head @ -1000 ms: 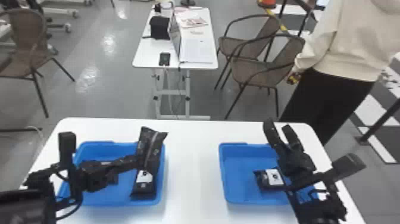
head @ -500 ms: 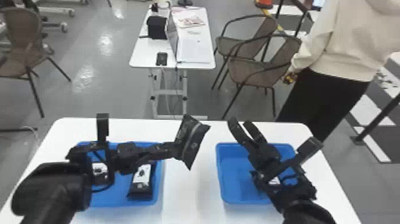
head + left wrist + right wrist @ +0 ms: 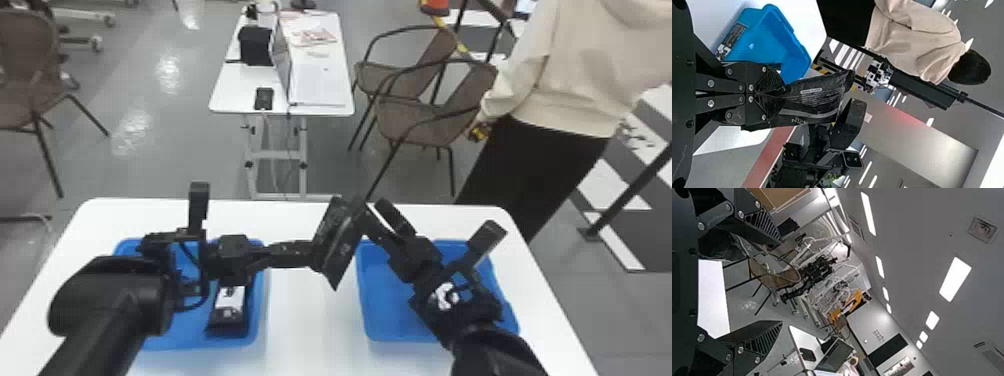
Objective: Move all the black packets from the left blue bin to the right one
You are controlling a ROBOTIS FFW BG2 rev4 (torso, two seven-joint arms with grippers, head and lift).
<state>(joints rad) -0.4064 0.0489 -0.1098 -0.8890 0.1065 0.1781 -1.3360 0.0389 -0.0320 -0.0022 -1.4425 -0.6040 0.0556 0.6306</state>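
Observation:
At the middle of the table in the head view, my left gripper [image 3: 316,256] is shut on a black packet [image 3: 340,245], tilted in the air between the bins. In the left wrist view, the left gripper [image 3: 784,94] pinches the packet [image 3: 815,96] by one end. My right gripper [image 3: 372,207] stands open close beside its other end; whether they touch, I cannot tell. The right wrist view shows the right gripper [image 3: 781,282] with its fingers wide apart. Two packets lie in the left bin [image 3: 200,344], one hidden behind the left arm. A white-labelled packet [image 3: 444,296] shows behind the right arm in the right bin [image 3: 395,334].
Both bins stand on the white table [image 3: 310,325], with a bare strip between them. Beyond it are a second table [image 3: 250,92] with a laptop and papers, and brown chairs [image 3: 425,115].
The left gripper has carried its packet rightward from over the left bin to between the bins. My right gripper has moved leftward, from over the right bin toward that packet.

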